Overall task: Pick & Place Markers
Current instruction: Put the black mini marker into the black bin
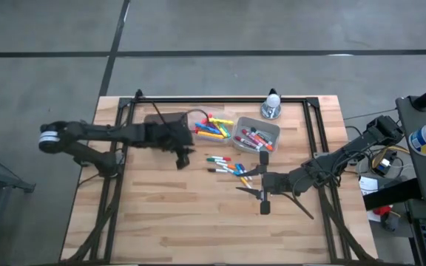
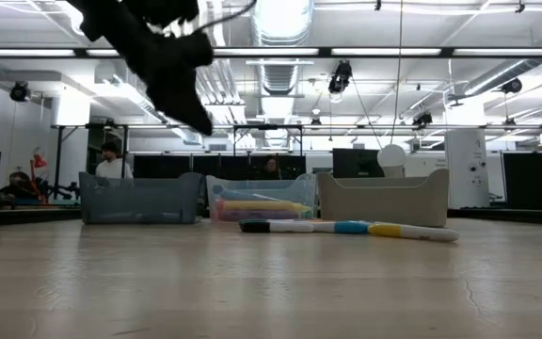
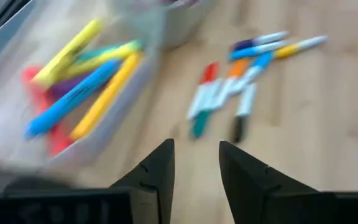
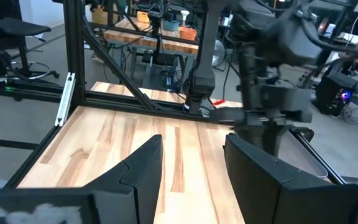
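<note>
Loose markers (image 1: 228, 167): a scatter of them lay on the bare table (image 1: 161, 222), near its middle, just in front of the bins; white bodies with blue, green, red and dark caps showed in my left wrist view (image 3: 229, 99).
Binned markers (image 1: 213, 128): yellow, blue and red ones lay in the clear middle bin (image 1: 198, 137); more lay in the grey bin (image 1: 269, 144) to its right.
Low view: a few markers (image 2: 346, 227) lay end to end in front of the three bins.
My left pincer (image 1: 181, 157): it hung above the table beside the clear bin, fingers (image 3: 157, 174) spread, pinching nothing.
My right pincer (image 1: 253, 182): it hung high above the table by the right edge of the loose scatter, fingers (image 4: 145, 165) spread wide, empty.
</note>
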Action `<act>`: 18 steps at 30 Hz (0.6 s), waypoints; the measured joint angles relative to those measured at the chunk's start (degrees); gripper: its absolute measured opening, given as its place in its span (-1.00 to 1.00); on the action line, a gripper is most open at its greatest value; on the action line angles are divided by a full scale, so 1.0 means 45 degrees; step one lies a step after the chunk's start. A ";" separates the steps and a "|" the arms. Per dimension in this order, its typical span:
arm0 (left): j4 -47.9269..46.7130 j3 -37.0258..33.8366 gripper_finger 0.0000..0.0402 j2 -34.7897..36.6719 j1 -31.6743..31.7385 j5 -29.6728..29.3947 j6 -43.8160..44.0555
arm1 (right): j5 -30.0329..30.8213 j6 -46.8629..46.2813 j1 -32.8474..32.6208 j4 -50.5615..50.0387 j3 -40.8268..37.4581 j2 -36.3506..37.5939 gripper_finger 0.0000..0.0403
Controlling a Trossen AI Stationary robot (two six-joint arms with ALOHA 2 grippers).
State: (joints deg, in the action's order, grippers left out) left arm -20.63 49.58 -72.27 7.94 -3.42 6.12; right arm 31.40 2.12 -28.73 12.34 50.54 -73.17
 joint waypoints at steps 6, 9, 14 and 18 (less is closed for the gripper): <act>0.1945 0.0000 -0.41 -0.0671 -0.1699 -0.0005 -0.0437 | 0.0000 -0.0012 0.0000 -0.0001 0.0000 0.0000 -0.17; 0.2727 -0.0010 -0.41 -0.1376 -0.2180 -0.0001 -0.0862 | 0.0000 -0.0041 0.0000 0.0005 0.0000 0.0000 -0.17; 0.3667 0.0215 -0.41 -0.2941 -0.2358 -0.0155 -0.1542 | 0.0000 -0.0041 0.0000 0.0015 0.0000 0.0000 -0.17; 0.3694 0.0606 -0.41 -0.4084 -0.2239 -0.0336 -0.1892 | 0.0000 -0.0041 0.0000 0.0017 0.0000 0.0000 -0.17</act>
State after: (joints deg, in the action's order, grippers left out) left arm -4.01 52.31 -90.65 -2.14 -4.93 -2.39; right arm 31.40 1.93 -28.73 12.41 50.54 -73.17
